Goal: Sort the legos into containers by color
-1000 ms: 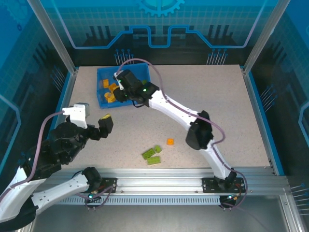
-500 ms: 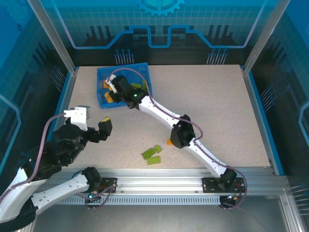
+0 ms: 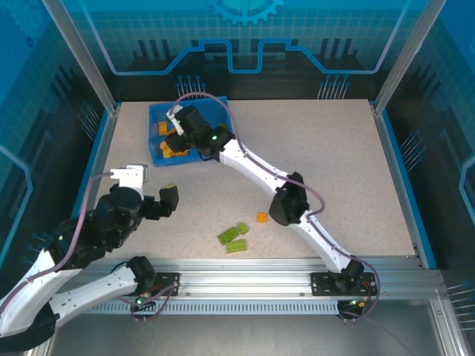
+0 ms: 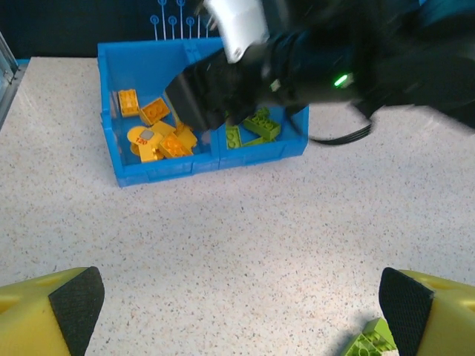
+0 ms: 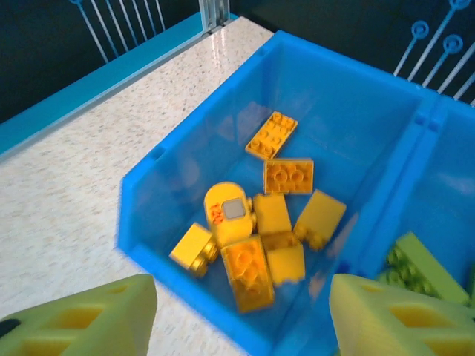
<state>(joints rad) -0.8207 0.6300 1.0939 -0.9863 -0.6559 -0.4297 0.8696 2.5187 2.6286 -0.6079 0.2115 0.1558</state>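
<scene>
The blue tray (image 3: 154,111) stands at the table's back left. Its left compartment holds several orange legos (image 5: 261,222), and its right compartment holds green legos (image 4: 254,127). My right gripper (image 3: 177,132) hovers open over the left compartment, with nothing between its fingers (image 5: 89,319). Three green legos (image 3: 233,237) and one orange lego (image 3: 261,217) lie loose on the table near the front. My left gripper (image 3: 169,197) is open above bare table to the left of them, and one green lego (image 4: 369,342) lies by its right finger.
The right arm (image 3: 256,167) stretches diagonally from the front right to the tray and hangs over the table's middle. Metal frame posts (image 3: 78,55) and blue walls enclose the table. Bare tabletop (image 3: 334,148) spreads to the right.
The right gripper stayed over the tray's left compartment, dipping and rising, while its elbow swung. The left gripper sank slightly.
</scene>
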